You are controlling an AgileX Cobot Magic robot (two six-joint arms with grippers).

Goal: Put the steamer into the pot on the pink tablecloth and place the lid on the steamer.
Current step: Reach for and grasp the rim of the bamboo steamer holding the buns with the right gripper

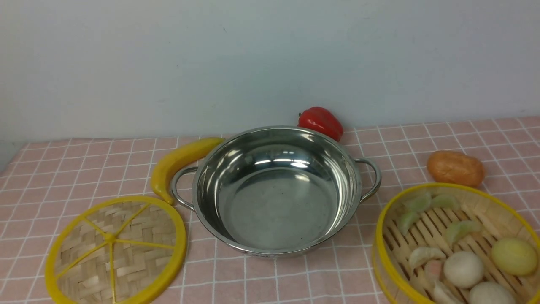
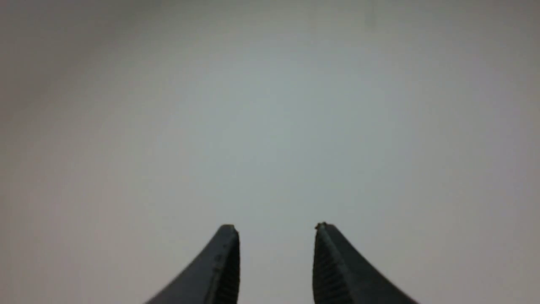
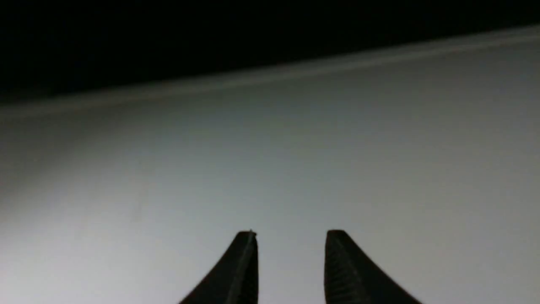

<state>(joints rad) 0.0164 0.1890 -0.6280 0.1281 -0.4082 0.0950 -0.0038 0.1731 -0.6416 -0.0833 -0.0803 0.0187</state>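
1. The pot [image 1: 278,207] is set upright on the pink tablecloth [image 1: 295,283], in the middle of the scene, and nothing is held inside it. It has probably been left central so that it can be reached from both sides.
2. The steamer [image 1: 382,253] is placed to the right of the pot and nearer the camera, apart from it. Toy buns and dumplings are carried on its slatted floor, so it would best be kept level when lifted.
3. The lid [image 1: 110,237] is laid flat to the left of the pot, also nearer the camera. The steamer seems to be meant for the right arm and the lid for the left.
4. The banana [image 1: 177,162] is rested just beside the pot's left handle, and the red pepper [image 1: 320,121] is found behind the pot. The brown bun [image 1: 455,168] is seen to the right of the pot, behind the steamer. None of these is called for by the task.
5. The left claw [image 2: 276,228] and the right claw [image 3: 291,234] are both parted, with nothing grasped; only plain background is faced by each.
6. Neither placement has been made. The steamer should be moved first, since the lid must be rested on it.
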